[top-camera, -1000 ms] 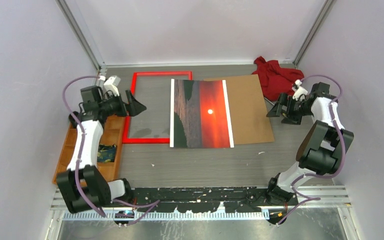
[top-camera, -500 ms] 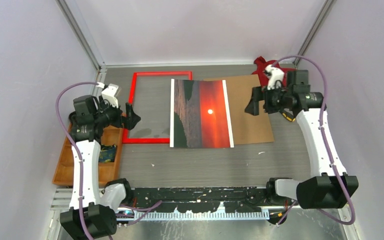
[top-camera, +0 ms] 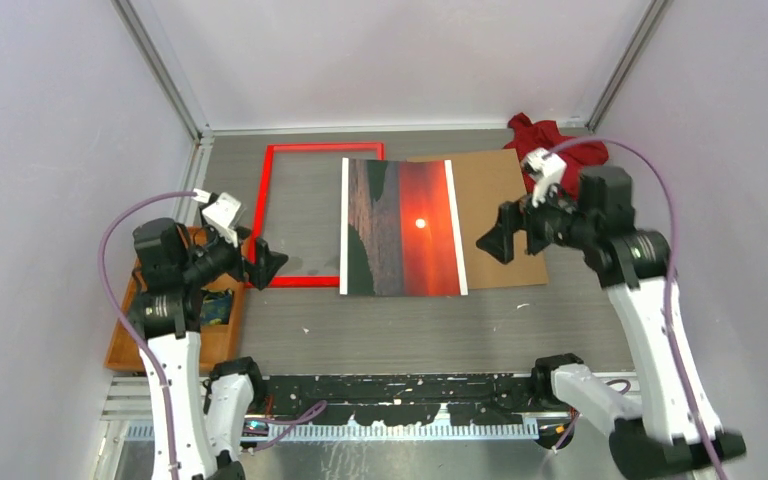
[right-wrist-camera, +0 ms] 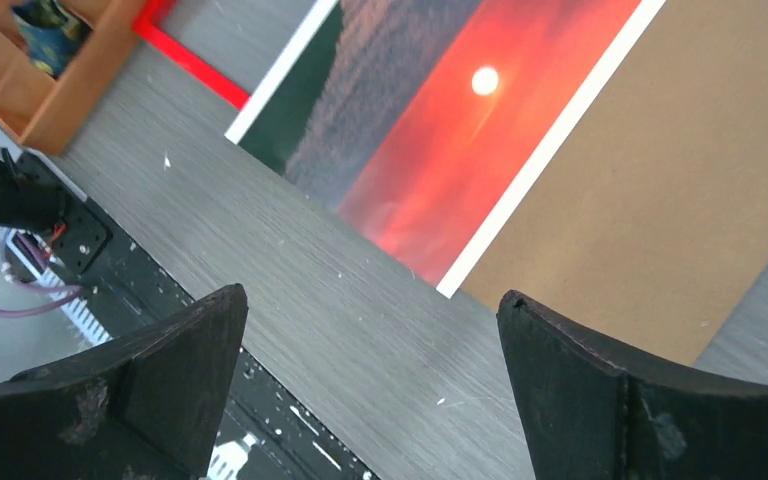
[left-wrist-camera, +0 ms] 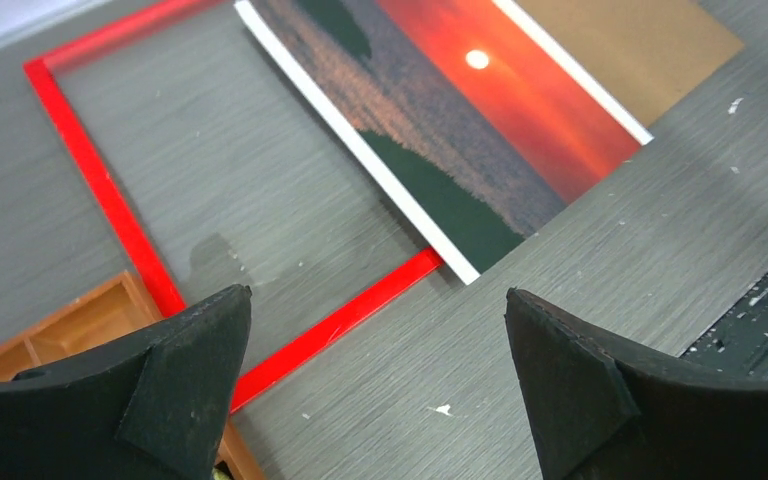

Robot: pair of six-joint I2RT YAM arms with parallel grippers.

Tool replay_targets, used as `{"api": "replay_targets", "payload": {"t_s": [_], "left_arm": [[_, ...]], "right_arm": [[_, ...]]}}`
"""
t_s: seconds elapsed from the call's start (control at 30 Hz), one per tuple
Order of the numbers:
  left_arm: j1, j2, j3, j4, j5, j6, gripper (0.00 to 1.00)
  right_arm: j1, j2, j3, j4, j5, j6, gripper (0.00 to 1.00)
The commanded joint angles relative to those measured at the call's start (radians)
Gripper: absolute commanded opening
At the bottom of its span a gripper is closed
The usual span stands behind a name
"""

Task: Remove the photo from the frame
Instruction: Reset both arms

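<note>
No readable text, labels, brands or numbers on any surface in view

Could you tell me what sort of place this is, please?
Probably a lab robot cell: plain white walls on aluminium posts enclose a grey tabletop, with two white arms mounted at its near edge.

Pale lilac walls (top-camera: 400, 60), aluminium corner posts (top-camera: 158, 70), grey woodgrain tabletop (top-camera: 400, 325), even light.
</note>
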Motion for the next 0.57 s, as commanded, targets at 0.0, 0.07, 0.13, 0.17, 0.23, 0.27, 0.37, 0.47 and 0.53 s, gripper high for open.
{"api": "replay_targets", "payload": {"t_s": [0.0, 0.07, 0.13, 0.17, 0.23, 0.27, 0.37, 0.47, 0.53], "left_arm": [[0.001, -0.021, 0.059, -0.083, 0.139, 0.058, 1.00], [0.001, -0.035, 0.068, -0.101, 0.149, 0.066, 1.00], [0.001, -0.051, 0.075, -0.120, 0.151, 0.084, 1.00], [0.002, -0.055, 0.078, -0.125, 0.153, 0.088, 1.00], [0.005, -0.061, 0.078, -0.127, 0.169, 0.084, 1.00], [0.007, -0.066, 0.075, -0.127, 0.182, 0.084, 1.00], [0.012, -0.077, 0.059, -0.123, 0.199, 0.086, 1.00], [0.016, -0.081, 0.042, -0.110, 0.204, 0.085, 1.00], [0.019, -0.081, 0.036, -0.108, 0.206, 0.085, 1.00]], "right_arm": [[0.001, -0.241, -0.057, 0.122, 0.005, 0.065, 1.00], [0.001, -0.337, -0.078, 0.139, 0.010, 0.071, 1.00], [0.002, -0.388, -0.066, 0.106, 0.000, 0.056, 1.00], [0.001, -0.391, -0.045, 0.075, -0.001, 0.057, 1.00], [0.001, -0.408, -0.038, 0.061, -0.003, 0.061, 1.00], [0.001, -0.415, -0.038, 0.058, -0.016, 0.060, 1.00], [0.001, -0.414, -0.033, 0.064, -0.060, 0.063, 1.00], [0.002, -0.416, -0.036, 0.087, -0.066, 0.067, 1.00], [0.001, -0.415, -0.040, 0.099, -0.058, 0.084, 1.00]]}}
